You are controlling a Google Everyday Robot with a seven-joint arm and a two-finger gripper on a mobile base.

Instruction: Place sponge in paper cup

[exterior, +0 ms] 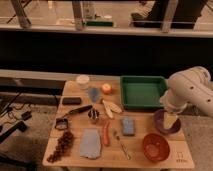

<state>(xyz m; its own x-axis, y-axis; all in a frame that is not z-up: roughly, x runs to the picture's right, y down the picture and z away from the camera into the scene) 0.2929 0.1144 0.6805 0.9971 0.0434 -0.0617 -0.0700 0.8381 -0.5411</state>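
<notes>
Presently your gripper (pixel 170 120) has its fingers spread wide and grasps nothing. It hangs over the purple bowl (pixel 160 128) at the right side of the table (pixel 75 126), just in front of the green tray (pixel 142 92). Note the sponge (pixel 128 126): it lies flat on the wood to the left of that bowl, apart from the gripper, near the fork. Note the paper cup (pixel 83 81): upright at the far left corner, well apart from the sponge.
</notes>
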